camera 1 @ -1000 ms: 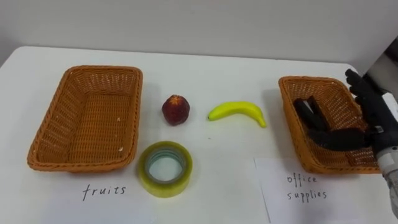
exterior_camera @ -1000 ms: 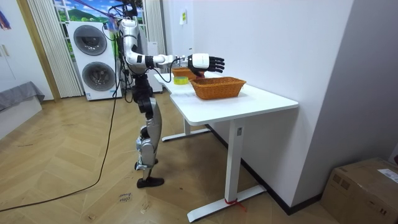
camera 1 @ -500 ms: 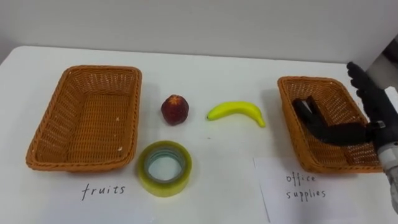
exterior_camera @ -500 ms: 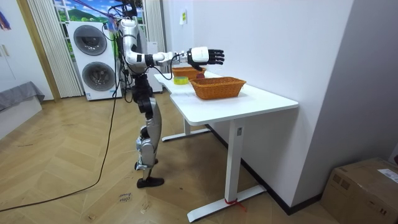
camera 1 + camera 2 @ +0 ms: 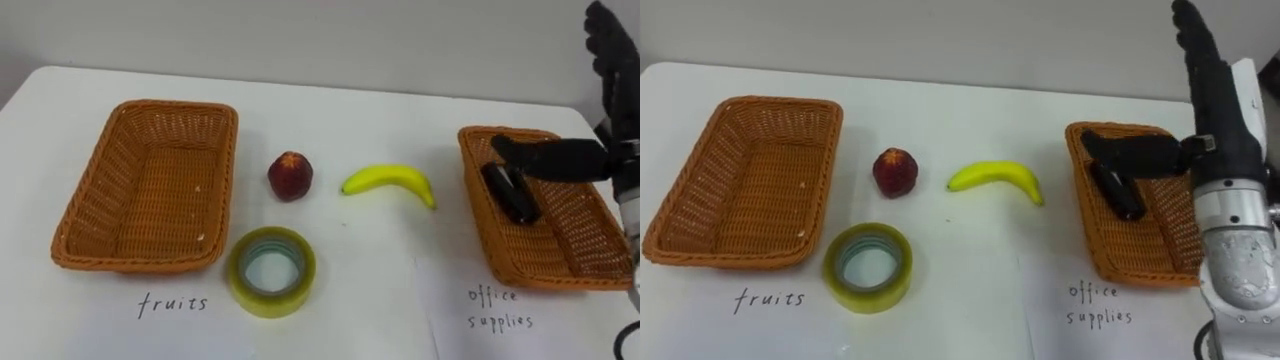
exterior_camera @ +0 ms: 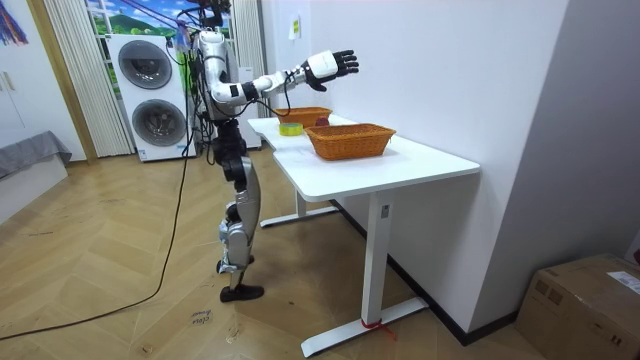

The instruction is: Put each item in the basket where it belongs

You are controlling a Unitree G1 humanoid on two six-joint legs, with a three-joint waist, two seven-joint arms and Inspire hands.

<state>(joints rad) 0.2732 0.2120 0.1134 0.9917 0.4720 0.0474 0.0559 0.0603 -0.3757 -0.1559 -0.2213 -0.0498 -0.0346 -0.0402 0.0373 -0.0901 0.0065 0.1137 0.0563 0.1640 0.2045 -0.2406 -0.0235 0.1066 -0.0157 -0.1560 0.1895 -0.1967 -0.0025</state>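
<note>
My right hand (image 5: pixel 1220 125) hangs above the office-supplies basket (image 5: pixel 1085 212). Its fingers (image 5: pixel 1200 60) are straight and spread, the thumb sticks out sideways, and it grips nothing. A black object (image 5: pixel 1120 195) lies inside that basket. Just left of the basket sits the banana (image 5: pixel 390 180), then the red fruit (image 5: pixel 290 176). The tape roll (image 5: pixel 271 272) is left of the basket too, nearer me. Farthest left of it stands the fruit basket (image 5: pixel 150 262).

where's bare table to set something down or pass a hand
Bare table runs behind left basket and right basket, and in front between tape roll and label. Crowded: around red fruit and banana; right hand hangs above right basket.
</note>
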